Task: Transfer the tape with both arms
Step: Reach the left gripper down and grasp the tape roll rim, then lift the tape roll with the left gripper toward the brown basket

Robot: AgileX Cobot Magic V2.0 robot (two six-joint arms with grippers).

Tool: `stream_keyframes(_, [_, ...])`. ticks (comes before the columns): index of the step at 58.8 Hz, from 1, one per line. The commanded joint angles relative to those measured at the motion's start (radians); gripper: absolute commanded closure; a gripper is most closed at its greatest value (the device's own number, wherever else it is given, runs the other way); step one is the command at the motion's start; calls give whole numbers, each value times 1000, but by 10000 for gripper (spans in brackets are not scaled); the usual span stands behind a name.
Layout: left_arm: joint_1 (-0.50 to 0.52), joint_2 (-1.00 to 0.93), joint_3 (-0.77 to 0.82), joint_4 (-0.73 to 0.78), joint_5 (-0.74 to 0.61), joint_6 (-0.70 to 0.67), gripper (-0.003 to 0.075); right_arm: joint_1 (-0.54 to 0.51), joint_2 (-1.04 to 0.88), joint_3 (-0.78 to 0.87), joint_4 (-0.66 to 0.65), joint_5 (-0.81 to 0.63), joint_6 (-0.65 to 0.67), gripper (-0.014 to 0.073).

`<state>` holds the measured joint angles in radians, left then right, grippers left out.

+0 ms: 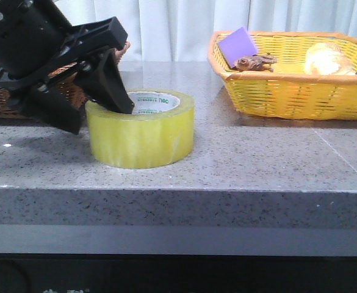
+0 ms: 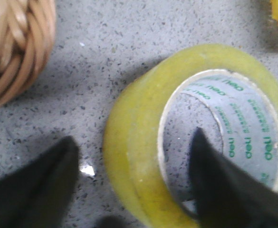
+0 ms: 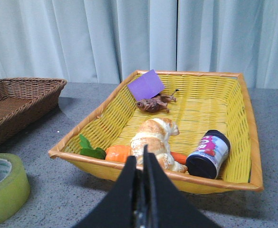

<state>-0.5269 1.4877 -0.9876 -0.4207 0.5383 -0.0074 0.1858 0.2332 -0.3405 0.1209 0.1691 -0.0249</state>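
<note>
There is one roll of tape [image 1: 140, 131]. It lies flat on the gray bench [image 1: 257, 159], near the front edge and a bit left of the middle. It is yellow-green, with a white core and green print inside.

There are two claws. The left claw [image 1: 96, 101] is spread wide over the roll's left wall. One finger [image 2: 224, 185] is down inside the hole. The other finger [image 2: 39, 185] is outside the roll, just above the bench. The roll's wall sits between them. I cannot tell if the fingers touch it.

The right claw [image 3: 139, 190] shows only in its own wrist view. Its two fingers are pressed together with nothing between them. It hangs over the bench, in front of the yellow basket.

There are two baskets. One brown basket [image 1: 19, 91] sits at the back left, behind the left claw. One yellow basket [image 1: 288, 91] sits at the back right, well apart from the tape. In it are one purple block [image 3: 146, 84], one small brown toy animal [image 3: 154, 103], one bread roll [image 3: 154, 137], one carrot with green leaves [image 3: 111, 153] and one dark jar [image 3: 208, 154] lying on its side.
</note>
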Motion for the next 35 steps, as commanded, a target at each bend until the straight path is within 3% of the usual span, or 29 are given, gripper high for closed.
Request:
stream_keyframes(1, [-8,-33,-33,-17,-44,-10,482,-5,7,-24,-5,-91,-3,685])
stream_keyframes(10, [-8,-33,-33,-21,-44,-10,675,-5,7,-24,-5,-92,-3,685])
stream_keyframes(14, [-8,-37,-33,-31,-44,-10,717,-5,7,-24,-5,-93,-3,685])
stream_keyframes(35, [-59,-149,-121,-29,-42,-10,724,-5,7,-24,-5,-93,-3,685])
